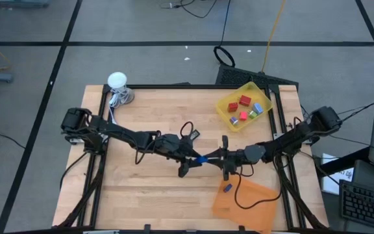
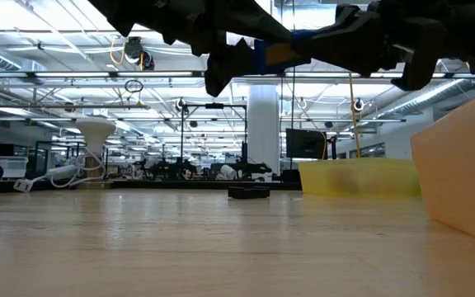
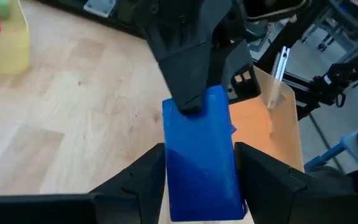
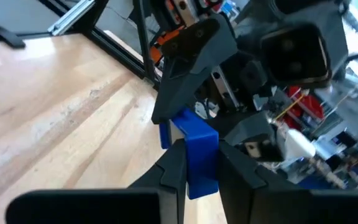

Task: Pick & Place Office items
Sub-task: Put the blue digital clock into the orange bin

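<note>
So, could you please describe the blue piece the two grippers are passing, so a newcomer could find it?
Look above the table's middle, where both arms meet. The dark blue block sits between the left gripper and right gripper, the only piece off the table.

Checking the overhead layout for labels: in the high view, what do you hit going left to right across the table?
White ball-shaped object with cord → left gripper → blue block held between both grippers → right gripper → yellow tray of small pieces. The orange tray overlaps these, so it is left out.

Grey floor with dark lines, white pillar, ceiling lights
</note>
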Controlling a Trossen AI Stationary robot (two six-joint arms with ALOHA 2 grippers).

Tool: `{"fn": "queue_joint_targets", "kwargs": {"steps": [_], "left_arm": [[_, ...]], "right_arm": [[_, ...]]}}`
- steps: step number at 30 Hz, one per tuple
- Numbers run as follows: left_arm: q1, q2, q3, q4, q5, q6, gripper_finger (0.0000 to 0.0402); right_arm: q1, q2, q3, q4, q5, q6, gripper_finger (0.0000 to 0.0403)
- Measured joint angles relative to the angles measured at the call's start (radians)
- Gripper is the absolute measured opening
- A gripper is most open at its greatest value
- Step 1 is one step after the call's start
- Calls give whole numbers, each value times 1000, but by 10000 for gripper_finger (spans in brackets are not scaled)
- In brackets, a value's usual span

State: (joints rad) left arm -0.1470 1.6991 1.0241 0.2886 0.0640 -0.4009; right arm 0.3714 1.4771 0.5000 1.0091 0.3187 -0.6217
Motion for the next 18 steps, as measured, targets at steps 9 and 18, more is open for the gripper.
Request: {"fn": "queue_joint_targets", "kwargs": {"steps": [9,18], "left_arm": [[59,-105,1,-33,33,126,187],[82,-114,1,-51,-46,163,188]], "right_arm": [[4,-199,-2,-277,-69,220,52],[45,-483,0,-670,-414,603,52]]}}
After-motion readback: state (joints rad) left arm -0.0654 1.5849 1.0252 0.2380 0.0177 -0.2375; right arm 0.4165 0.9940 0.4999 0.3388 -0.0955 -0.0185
